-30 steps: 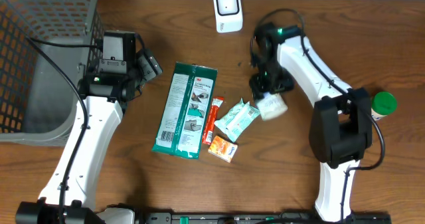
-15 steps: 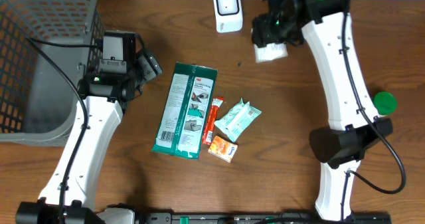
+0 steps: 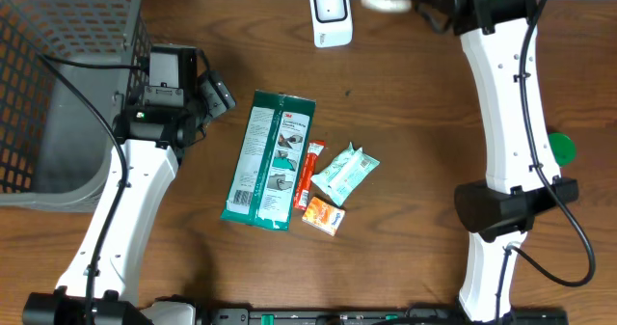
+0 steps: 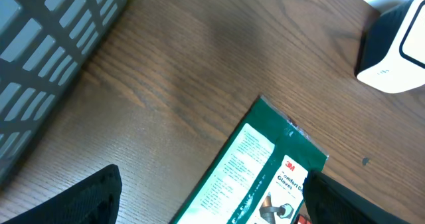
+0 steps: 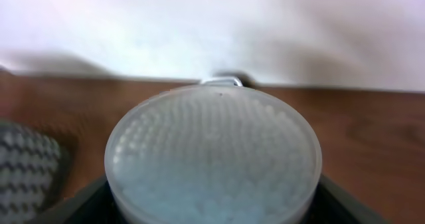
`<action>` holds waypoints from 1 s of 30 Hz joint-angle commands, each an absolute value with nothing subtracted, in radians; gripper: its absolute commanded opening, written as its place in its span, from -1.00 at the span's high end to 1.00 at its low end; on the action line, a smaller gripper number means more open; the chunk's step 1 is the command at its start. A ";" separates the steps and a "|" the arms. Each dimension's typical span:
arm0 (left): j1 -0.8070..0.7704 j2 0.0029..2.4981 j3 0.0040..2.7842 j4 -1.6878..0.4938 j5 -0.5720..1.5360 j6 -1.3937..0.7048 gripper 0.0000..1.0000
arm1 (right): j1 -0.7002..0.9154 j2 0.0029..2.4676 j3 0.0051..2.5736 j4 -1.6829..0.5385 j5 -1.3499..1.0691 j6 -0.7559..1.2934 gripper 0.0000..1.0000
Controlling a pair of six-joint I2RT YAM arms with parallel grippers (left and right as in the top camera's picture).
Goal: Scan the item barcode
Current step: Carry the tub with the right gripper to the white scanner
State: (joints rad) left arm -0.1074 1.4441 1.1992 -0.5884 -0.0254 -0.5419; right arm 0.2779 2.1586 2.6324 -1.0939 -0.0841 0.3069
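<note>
You are looking at a dark brown wood-grain table (image 3: 405,229), its grain running left to right in the overhead view. Along its far edge stands a plain white wall (image 5: 199,18).

Shop-checkout bench: barcode scanner (image 3: 331,13), mesh basket (image 3: 39,94), packaged goods (image 3: 270,159), wooden table (image 3: 405,229)

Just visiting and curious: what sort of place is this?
Probably a mock shop checkout: a white box-shaped barcode scanner, a grey plastic mesh basket, and a flat green packet of gloves.
</note>
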 commanded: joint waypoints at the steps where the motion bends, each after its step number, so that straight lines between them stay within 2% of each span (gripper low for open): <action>1: -0.106 1.442 1.208 -0.590 -0.027 -0.525 -0.70 | 0.295 2.215 2.648 -1.042 -0.118 0.435 0.79; 6: -0.106 1.442 1.208 -0.590 -0.027 -0.525 -0.70 | 0.319 2.321 2.648 -0.958 -0.132 0.514 0.81; 11: -0.106 1.442 1.208 -0.590 -0.027 -0.525 -0.70 | 0.322 2.423 2.648 -0.885 -0.133 0.591 0.98; 18: -0.106 1.442 1.208 -0.590 -0.027 -0.525 -0.70 | 0.318 2.544 2.648 -0.741 -0.167 0.768 0.97; 24: -0.106 1.442 1.208 -0.590 -0.027 -0.525 -0.70 | 0.318 2.637 2.648 -0.590 -0.167 1.073 0.98; 27: -0.106 1.442 1.208 -0.590 -0.027 -0.525 -0.70 | 0.323 2.666 2.648 -0.568 -0.139 1.289 0.98; 30: -0.106 1.442 1.208 -0.590 -0.027 -0.525 -0.70 | 0.331 2.679 2.648 -0.567 -0.118 1.415 0.98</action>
State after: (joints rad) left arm -0.1074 1.4441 1.1992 -0.5900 -0.0254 -0.5423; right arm 0.3183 2.6511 2.6358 -0.5713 -0.1535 1.1664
